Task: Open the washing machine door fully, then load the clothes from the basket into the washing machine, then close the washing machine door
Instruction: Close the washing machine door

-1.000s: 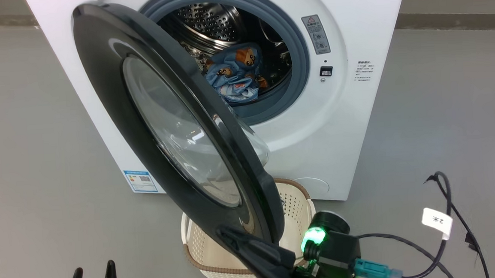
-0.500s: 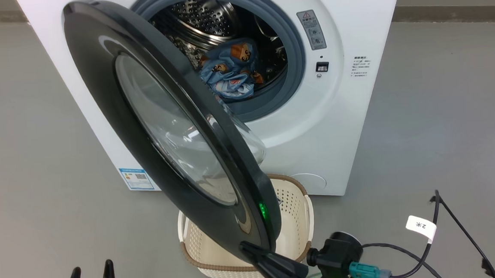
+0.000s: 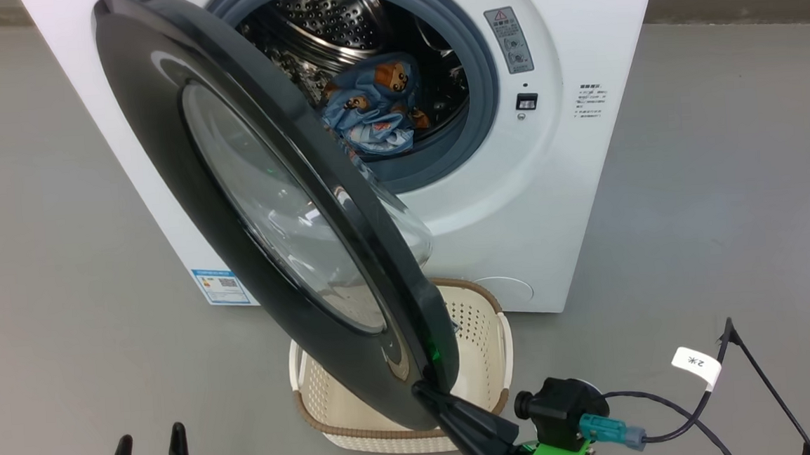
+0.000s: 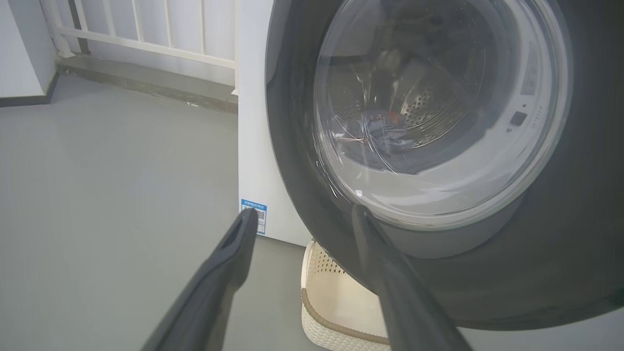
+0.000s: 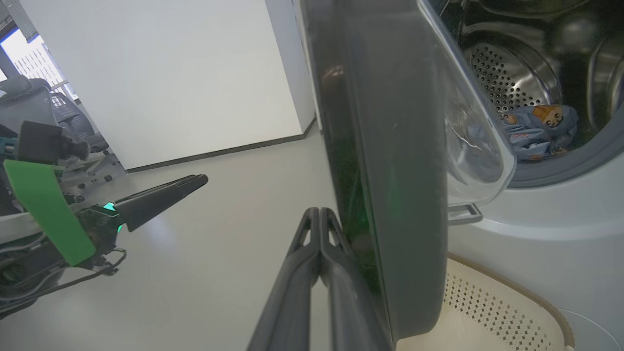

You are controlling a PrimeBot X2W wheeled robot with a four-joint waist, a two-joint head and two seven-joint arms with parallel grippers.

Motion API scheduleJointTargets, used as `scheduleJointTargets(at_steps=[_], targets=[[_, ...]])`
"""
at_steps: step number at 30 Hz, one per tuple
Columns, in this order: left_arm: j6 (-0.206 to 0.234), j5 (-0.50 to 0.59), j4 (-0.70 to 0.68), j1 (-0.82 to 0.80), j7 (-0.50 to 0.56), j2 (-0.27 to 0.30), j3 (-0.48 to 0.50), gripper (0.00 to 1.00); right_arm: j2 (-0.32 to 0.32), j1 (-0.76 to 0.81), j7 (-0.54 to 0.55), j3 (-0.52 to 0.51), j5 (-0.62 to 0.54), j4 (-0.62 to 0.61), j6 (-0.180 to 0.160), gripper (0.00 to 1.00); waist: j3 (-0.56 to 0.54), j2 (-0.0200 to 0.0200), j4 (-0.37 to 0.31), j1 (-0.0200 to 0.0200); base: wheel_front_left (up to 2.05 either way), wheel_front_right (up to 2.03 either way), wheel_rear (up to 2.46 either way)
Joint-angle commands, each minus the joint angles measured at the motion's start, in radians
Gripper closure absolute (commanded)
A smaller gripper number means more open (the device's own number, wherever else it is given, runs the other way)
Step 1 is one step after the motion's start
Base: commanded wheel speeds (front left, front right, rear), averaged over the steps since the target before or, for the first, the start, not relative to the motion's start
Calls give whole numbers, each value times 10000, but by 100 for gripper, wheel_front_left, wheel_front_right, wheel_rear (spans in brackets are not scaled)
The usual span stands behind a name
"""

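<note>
Right gripper (image 5: 319, 213): fingers clenched together, nothing between them, tips against the lower rim of the washing machine door (image 3: 152, 123), bottom centre of the head view; door stands partly open, slanting across the washing machine (image 3: 584, 174); clothes (image 3: 373, 110) lie in the drum, upper centre; basket (image 3: 485, 335) on the floor beneath the door; left gripper (image 3: 149, 441), lower left, released and empty.

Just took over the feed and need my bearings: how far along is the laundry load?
Done: the bear-print clothes lie in the drum, and what shows of the basket is bare. In hand: the washing machine door stands half open, with the shut right end effector against its lower outer rim, seemingly to push it. Left: closing the door. The left end effector hangs open.
</note>
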Motion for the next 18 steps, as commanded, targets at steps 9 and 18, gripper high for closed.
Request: scheduleJointTargets(at_steps=[9,18], targets=[[-25,-6,-320,-633,-67,93,276,0,406,-408,-48,-494,56,48,16,100,73,-1,-26,0,0,0,0],[-25,-3,-451,-769,-67,92,21,0,492,-646,-48,-1403,-96,163,16,100,318,-1,-57,0,0,0,0]])
